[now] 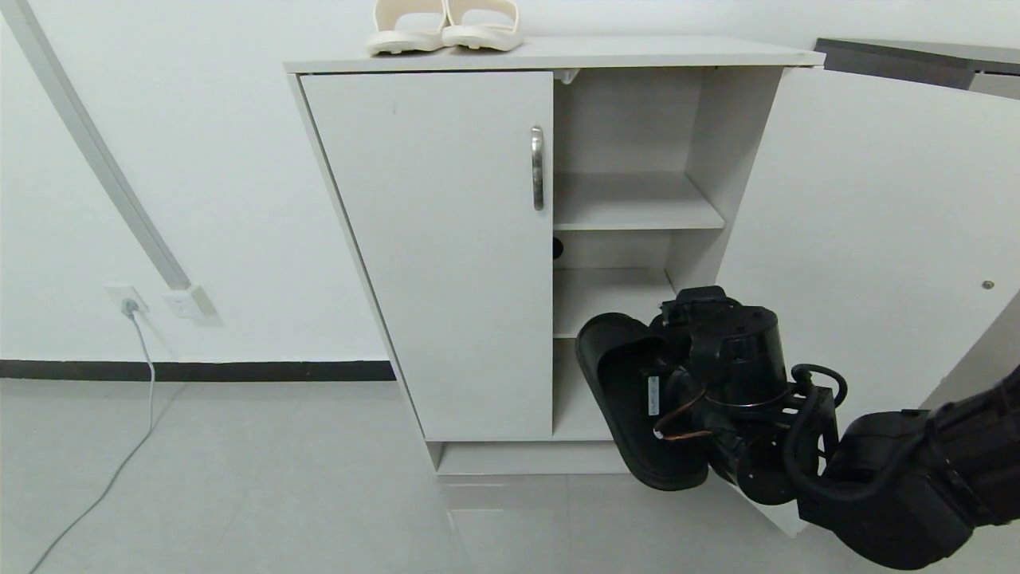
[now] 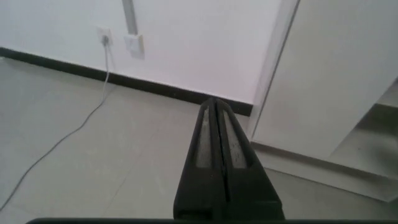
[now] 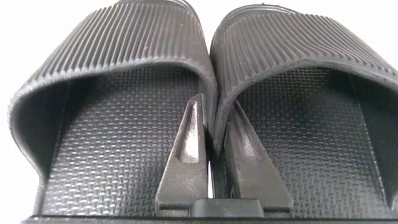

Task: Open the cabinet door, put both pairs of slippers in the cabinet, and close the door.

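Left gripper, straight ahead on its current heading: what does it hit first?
Probably the black baseboard at the foot of the wall, just beside the cabinet. The left gripper, shut, points down across bare floor towards it; depth is unclear, so it may meet the floor first.

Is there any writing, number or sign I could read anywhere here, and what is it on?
None can be read.
Small white label where the right tool grips the black ribbed rubber slippers: too small to read.
White two-door cabinet: no markings.
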